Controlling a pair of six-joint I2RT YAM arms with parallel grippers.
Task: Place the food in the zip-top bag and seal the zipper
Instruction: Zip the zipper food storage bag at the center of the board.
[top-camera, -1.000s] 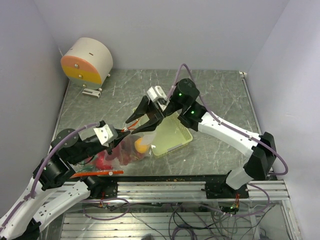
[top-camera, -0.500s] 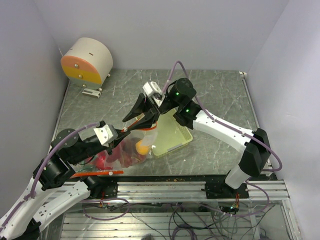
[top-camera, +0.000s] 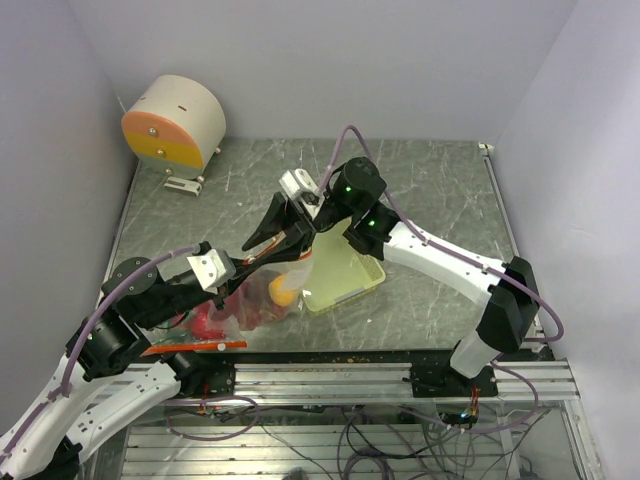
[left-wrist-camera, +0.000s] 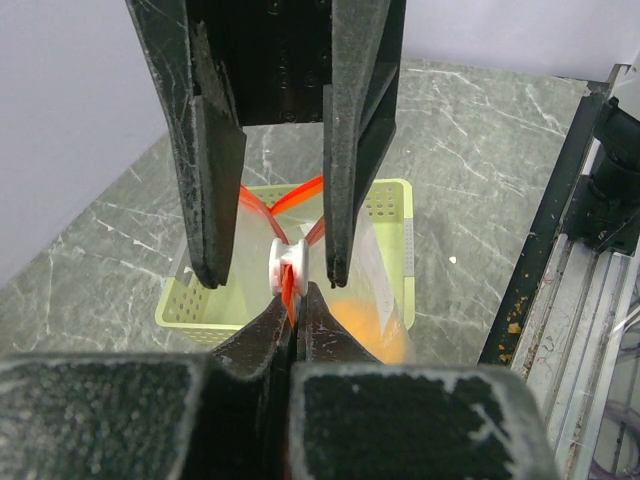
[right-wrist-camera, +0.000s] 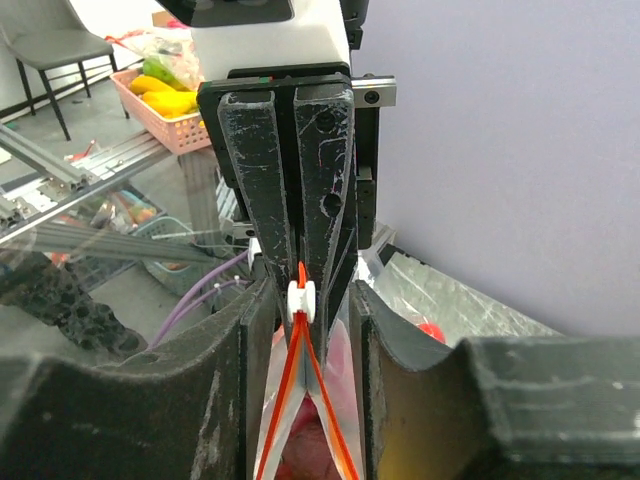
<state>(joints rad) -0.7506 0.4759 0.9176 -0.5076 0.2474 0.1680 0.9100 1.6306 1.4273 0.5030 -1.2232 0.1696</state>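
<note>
The clear zip-top bag hangs between both grippers, with an orange and pink-red fruit inside. My left gripper is shut on the bag's orange-red zipper strip, right behind the white slider. My right gripper is open, with one finger on each side of the slider and not touching it. The two zipper tracks spread apart below the slider in the right wrist view. In the top view the left gripper and the right gripper meet nose to nose above the bag.
A pale green perforated tray lies just right of the bag, also in the left wrist view. A cream and orange round device stands at the back left. An orange-red strip lies by the front rail.
My right gripper has moved left and a little back, over the slider end of the zipper next to the left gripper. The bag top has stayed at the same height. The left arm has held still.
</note>
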